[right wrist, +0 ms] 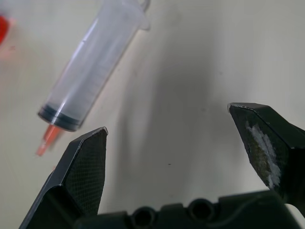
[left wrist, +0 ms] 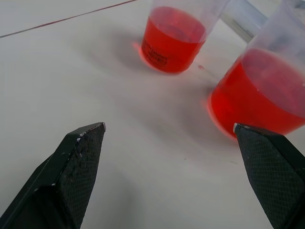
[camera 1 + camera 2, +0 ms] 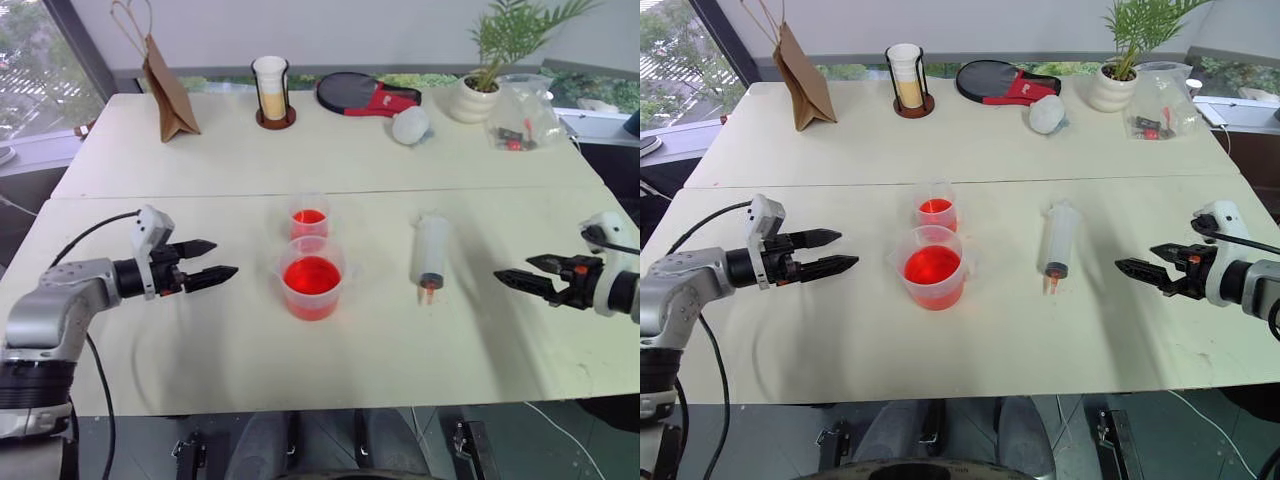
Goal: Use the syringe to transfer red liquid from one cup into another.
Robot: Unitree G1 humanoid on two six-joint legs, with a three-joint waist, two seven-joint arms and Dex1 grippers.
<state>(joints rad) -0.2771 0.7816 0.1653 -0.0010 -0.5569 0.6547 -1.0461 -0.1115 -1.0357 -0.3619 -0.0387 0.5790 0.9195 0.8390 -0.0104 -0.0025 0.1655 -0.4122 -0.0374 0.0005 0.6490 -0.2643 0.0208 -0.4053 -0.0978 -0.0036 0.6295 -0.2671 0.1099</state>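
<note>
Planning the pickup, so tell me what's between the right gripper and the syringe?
Nothing: bare table separates the open right gripper from the syringe, seen in the left eye view.

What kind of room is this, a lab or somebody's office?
Probably an office or demo room set up as a test bench, not a proper lab: pale tables pushed together by big windows, with a potted plant, a paper bag and a table-tennis paddle at the back.
</note>
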